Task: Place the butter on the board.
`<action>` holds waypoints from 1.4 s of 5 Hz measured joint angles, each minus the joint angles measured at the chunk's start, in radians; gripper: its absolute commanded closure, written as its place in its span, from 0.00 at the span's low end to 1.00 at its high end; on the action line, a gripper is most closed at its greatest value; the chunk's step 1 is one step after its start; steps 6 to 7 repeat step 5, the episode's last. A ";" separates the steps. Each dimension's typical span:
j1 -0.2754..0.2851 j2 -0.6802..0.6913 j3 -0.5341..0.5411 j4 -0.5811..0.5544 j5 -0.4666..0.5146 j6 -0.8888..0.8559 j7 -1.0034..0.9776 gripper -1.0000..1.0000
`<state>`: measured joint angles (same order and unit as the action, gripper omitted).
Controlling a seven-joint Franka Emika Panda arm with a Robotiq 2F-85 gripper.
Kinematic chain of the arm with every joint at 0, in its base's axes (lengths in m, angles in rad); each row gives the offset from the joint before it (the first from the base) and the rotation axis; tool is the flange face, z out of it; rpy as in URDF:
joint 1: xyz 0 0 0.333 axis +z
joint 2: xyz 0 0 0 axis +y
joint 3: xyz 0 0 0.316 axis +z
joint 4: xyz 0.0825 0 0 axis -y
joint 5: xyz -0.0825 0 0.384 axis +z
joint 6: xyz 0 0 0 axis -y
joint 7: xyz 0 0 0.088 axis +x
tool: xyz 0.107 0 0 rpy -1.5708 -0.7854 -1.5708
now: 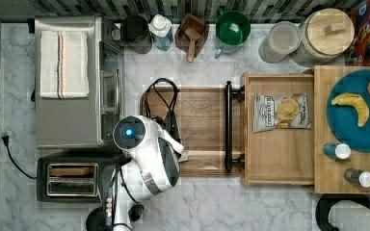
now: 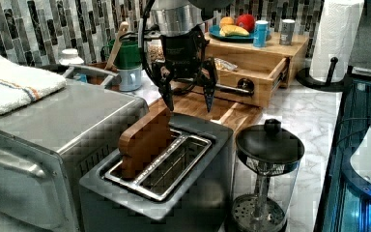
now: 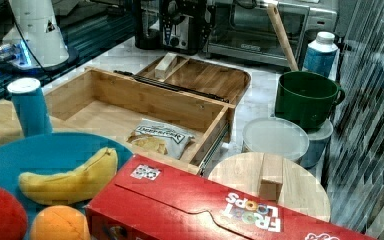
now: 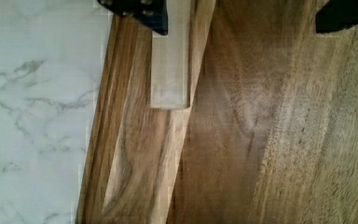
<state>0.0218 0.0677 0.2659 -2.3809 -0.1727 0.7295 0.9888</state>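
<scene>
Butter (image 4: 170, 60) is lying on the board (image 4: 261, 140), close to its rim groove, in the upper middle of the wrist view. Gripper (image 2: 187, 99) is hanging above with its fingers spread wide and holding nothing. The fingertips are well above the stick, so sideways drift at this height would not nudge it toward the marble counter (image 4: 32, 116).
</scene>
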 measured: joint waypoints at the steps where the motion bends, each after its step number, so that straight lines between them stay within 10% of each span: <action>1: -0.003 0.000 0.000 0.000 0.000 0.002 0.000 0.00; 7: -0.001 0.003 0.002 0.000 0.006 0.016 0.000 0.00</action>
